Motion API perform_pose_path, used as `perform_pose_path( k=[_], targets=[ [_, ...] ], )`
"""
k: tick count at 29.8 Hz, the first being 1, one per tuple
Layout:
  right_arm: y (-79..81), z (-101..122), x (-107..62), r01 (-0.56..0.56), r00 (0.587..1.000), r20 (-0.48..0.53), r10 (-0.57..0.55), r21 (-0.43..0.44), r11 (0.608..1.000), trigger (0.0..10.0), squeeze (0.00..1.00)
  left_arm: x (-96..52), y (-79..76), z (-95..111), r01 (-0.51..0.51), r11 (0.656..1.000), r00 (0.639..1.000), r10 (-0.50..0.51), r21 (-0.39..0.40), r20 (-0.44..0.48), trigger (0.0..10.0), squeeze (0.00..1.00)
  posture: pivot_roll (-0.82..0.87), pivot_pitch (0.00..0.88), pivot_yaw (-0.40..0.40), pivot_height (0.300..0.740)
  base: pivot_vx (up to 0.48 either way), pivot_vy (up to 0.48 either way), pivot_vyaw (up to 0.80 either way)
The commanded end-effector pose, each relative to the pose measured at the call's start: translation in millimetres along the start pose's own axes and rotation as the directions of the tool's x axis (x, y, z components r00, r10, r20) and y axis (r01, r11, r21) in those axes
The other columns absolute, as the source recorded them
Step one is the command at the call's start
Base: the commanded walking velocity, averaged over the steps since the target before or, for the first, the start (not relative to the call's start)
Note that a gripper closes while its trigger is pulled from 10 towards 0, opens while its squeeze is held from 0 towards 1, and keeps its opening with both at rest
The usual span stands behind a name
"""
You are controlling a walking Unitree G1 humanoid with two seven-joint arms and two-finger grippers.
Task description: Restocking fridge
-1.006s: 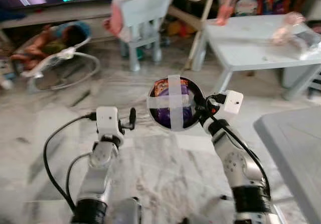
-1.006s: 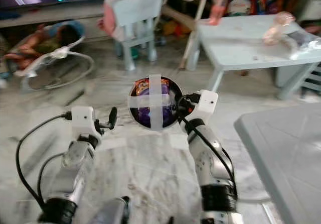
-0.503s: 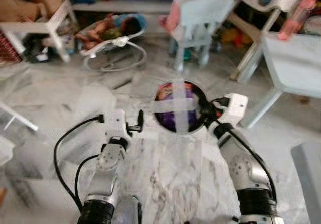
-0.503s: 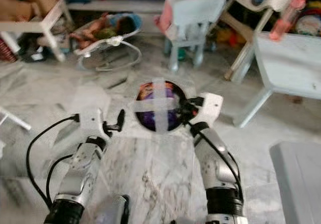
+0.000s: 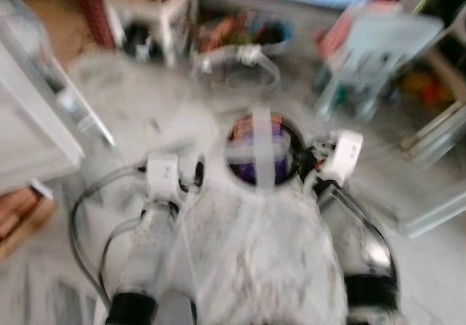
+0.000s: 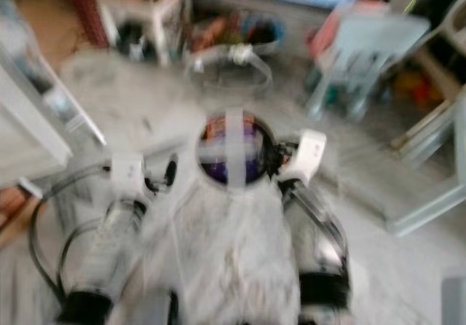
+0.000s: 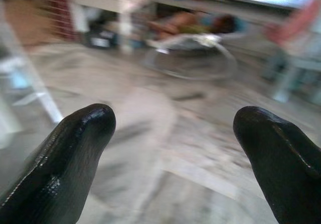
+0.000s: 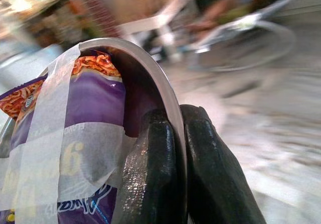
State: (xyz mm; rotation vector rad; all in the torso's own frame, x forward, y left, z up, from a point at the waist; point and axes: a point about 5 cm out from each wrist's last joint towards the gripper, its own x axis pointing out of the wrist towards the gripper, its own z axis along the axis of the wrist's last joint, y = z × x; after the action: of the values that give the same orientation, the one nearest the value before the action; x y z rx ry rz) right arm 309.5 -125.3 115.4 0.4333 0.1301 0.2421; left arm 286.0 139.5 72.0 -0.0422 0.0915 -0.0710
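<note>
One item is in hand and none is stowed yet, so I judge the restocking to be at its carrying stage: the round metal bowl with a purple snack packet taped in under a white cross of tape (image 5: 258,152) rides at the centre of the head views, held out in front of the robot, and a fridge cannot be made out through the blur. The right gripper (image 8: 173,148) is clenched on the bowl's rim at about 3 o'clock of the bowl, one black finger inside the rim and one outside, as the right wrist view shows. The left gripper (image 7: 173,138) is released, its two fingertips spread wide with nothing between them, at about 9 o'clock of the bowl and just apart from it. Getting to the fridge, opening it and setting the bowl inside are all left. Compared with a second ago the bowl and both arms keep the same pose, while the whole room has swung: the pale table has gone from 1 o'clock, the baby bouncer (image 5: 237,57) now sits near 12 o'clock, and white furniture (image 5: 44,132) has come in at 9 o'clock, so the robot has turned, and the picture has grown much blurrier.
</note>
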Motion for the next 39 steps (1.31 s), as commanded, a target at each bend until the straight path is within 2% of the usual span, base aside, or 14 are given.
perform_pose_path(
  k=[1,8,15,19,22,39],
  targets=[
    [-4.9,7.7,-1.4,0.009,1.0,0.028,-0.009,-0.012,1.0,10.0,0.0,-1.2,-9.3,-0.2,0.031,1.0,1.0,-0.031,-0.005,0.0,10.0,0.0,0.07,0.097,-0.051,0.74,0.0,0.0,0.8],
    [-7.3,9.1,-1.9,0.017,0.999,0.031,-0.016,-0.016,1.0,10.0,0.0,-3.2,-0.8,-1.9,0.01,1.0,1.0,-0.01,-0.001,-0.009,10.0,0.0,0.07,0.097,-0.051,0.74,0.0,0.0,0.8],
    [-3.3,9.4,-1.7,-0.005,1.0,0.03,0.006,-0.023,1.0,10.0,0.0,-2.0,-2.6,-1.1,0.0,1.0,1.0,0.0,0.002,-0.013,10.0,0.0,0.07,0.107,-0.051,0.74,0.0,0.0,0.8],
    [-2.7,8.8,-1.6,-0.008,1.0,0.027,0.008,-0.014,1.0,10.0,0.0,-1.7,-3.6,-1.8,0.005,1.0,1.0,-0.005,0.007,-0.018,10.0,0.0,0.07,0.107,-0.051,0.74,0.0,0.373,0.8],
    [0.0,8.3,-2.2,-0.033,0.999,0.02,0.033,-0.039,0.999,10.0,0.0,-1.9,-4.2,-2.4,0.012,1.0,1.0,-0.012,0.013,-0.021,10.0,0.0,0.07,0.114,-0.051,0.74,0.0,0.476,0.8],
    [-0.8,8.8,-2.2,-0.025,1.0,0.01,0.025,-0.043,0.999,10.0,0.0,-0.7,-5.5,3.3,0.014,1.0,1.0,-0.014,0.027,0.016,10.0,0.0,0.08,0.128,-0.047,0.74,0.0,0.477,0.08]
  ],
)
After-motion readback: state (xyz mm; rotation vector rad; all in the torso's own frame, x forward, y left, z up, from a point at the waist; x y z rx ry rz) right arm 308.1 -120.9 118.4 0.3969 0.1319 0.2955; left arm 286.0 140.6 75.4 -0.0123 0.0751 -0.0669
